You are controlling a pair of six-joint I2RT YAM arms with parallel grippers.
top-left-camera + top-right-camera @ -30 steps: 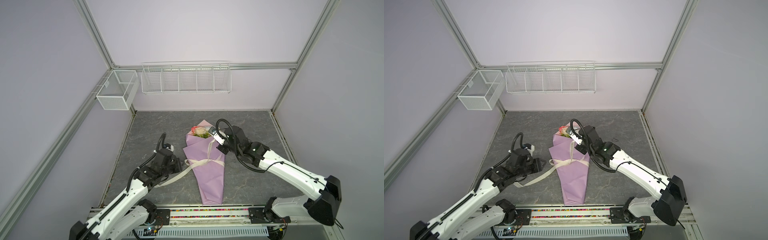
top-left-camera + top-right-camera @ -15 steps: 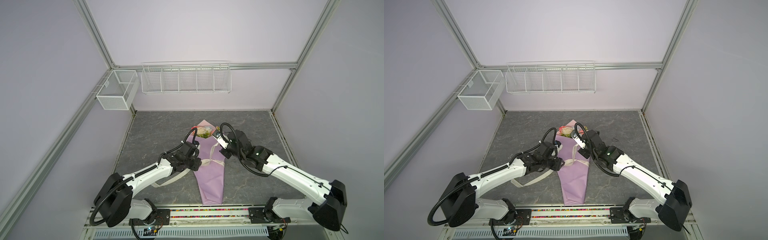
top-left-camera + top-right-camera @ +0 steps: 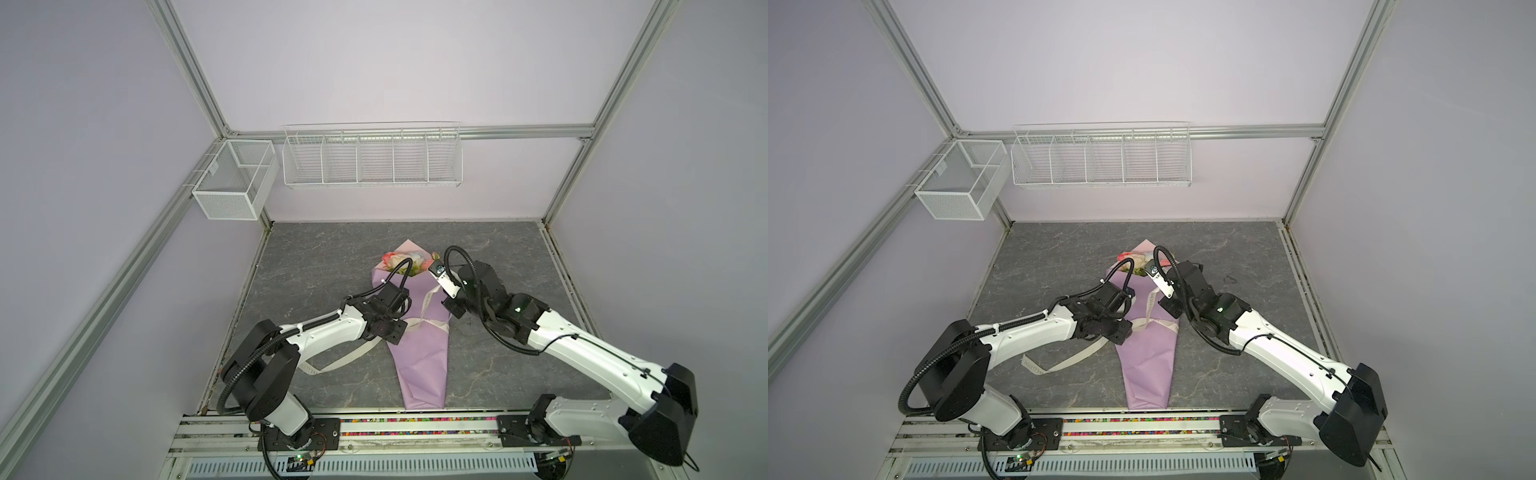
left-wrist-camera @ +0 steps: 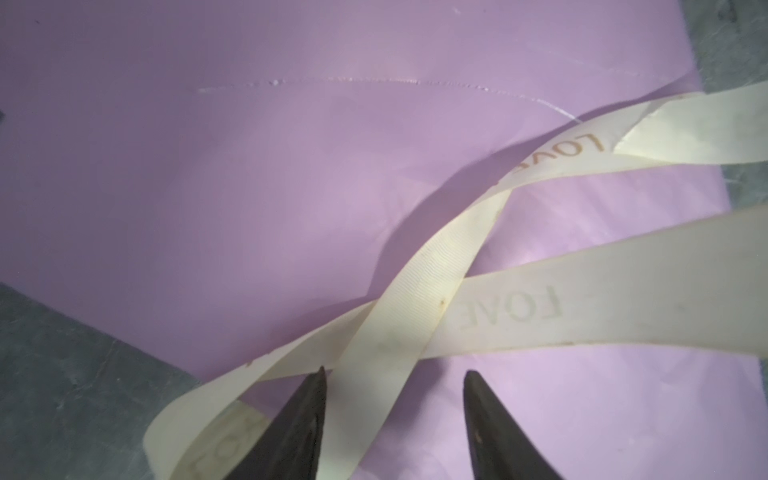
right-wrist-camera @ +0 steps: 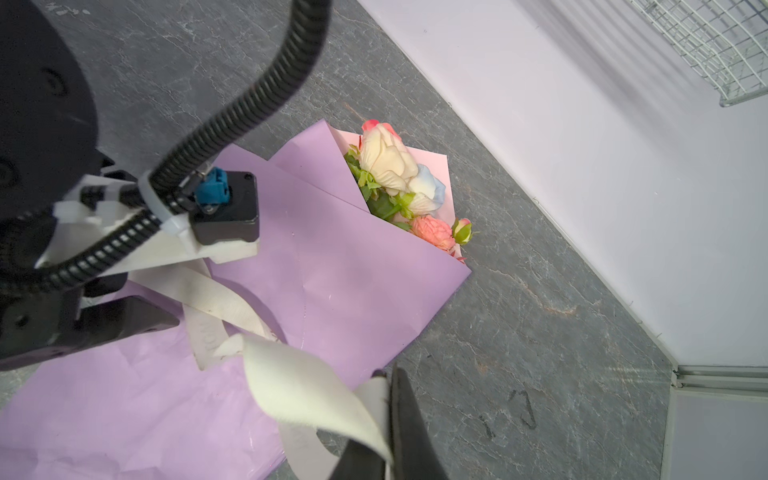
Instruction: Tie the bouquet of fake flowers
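Bouquet of fake flowers (image 3: 409, 264) beneath left jaws, beside right jaws.

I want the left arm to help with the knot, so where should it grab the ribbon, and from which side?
Probably the arched strand of the ribbon just before the crossing, from above: it lifts off the paper and runs between the fingers of the open left gripper. The right gripper pinches another part.

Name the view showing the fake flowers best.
The right wrist view: the cream, pale-blue and pink fabric roses sit close, unblocked. In both top views they are tiny. The left wrist view shows only lilac wrapping paper and cream ribbon.
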